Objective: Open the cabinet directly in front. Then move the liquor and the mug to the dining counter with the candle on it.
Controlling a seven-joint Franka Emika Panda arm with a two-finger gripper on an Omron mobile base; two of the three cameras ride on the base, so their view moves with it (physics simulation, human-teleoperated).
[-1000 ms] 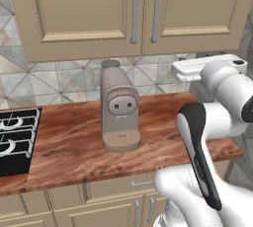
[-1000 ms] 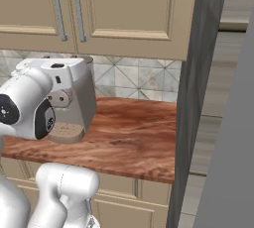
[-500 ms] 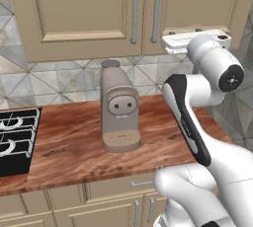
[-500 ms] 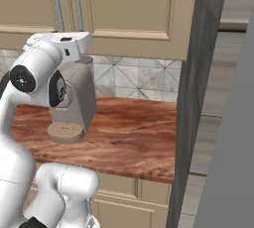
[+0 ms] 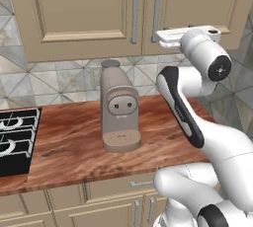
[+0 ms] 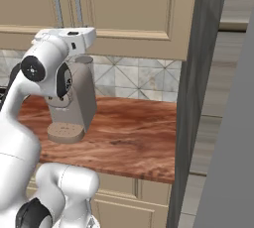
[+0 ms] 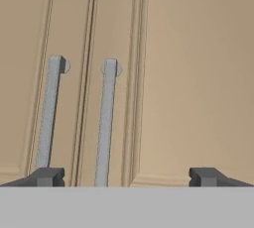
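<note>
While the white arm is raised in front of the beige wall cabinet with two recessed-panel doors (image 5: pixel 74 9), both doors are shut, their long silver bar handles (image 7: pixel 105 123) side by side at the middle seam. The dark fingers (image 7: pixel 206 176) stand wide apart, holding nothing, facing the right door's lower panel. Below, a tall beige coffee machine (image 5: pixel 118 107) sits on the reddish wood-grain worktop (image 5: pixel 64 147), beside a black stove (image 5: pixel 15 139).
</note>
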